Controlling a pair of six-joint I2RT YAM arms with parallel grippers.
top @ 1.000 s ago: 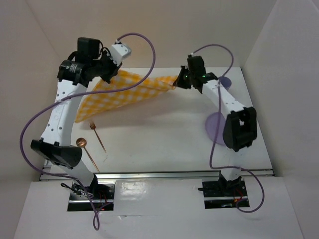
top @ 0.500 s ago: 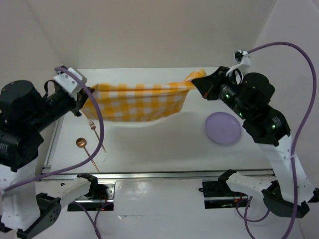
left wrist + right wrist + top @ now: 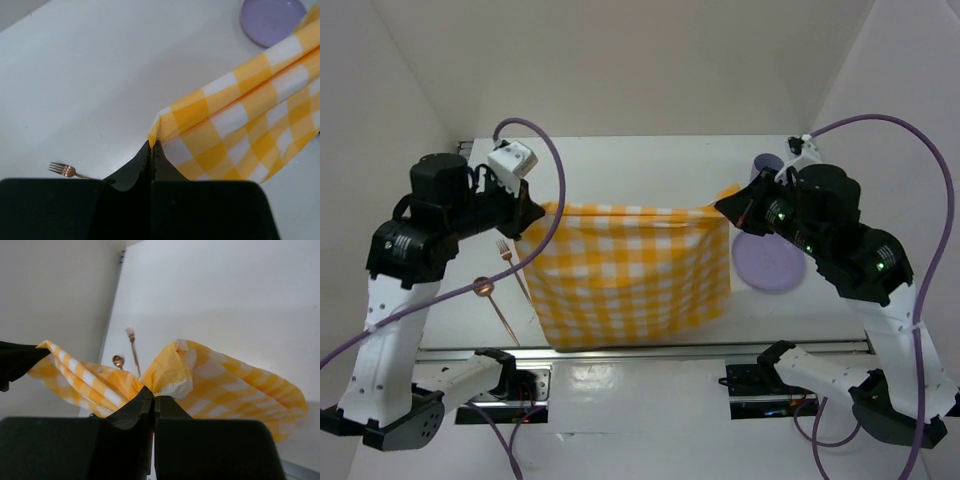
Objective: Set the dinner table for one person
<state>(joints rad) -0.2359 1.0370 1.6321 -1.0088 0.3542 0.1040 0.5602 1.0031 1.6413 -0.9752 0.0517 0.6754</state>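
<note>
Top external view, checked against half a second ago: finds the checked cloth [image 3: 630,275] brought from the far half of the dinner table [image 3: 620,165] toward the near rail, hanging as a broad sheet instead of a stretched band. Notes both arms drawn nearer, and a purple cup [image 3: 765,163] uncovered behind the right arm. Records the left gripper [image 3: 533,215] pinched on the cloth's upper left corner, fingers closed to the fabric's thickness; confirms this in the left wrist view. Records the right gripper [image 3: 725,207] clamped likewise on the upper right corner. Places the purple plate [image 3: 767,268] just right of the cloth, the fork [image 3: 508,258] and spoon [image 3: 485,290] just left, all on the table.
</note>
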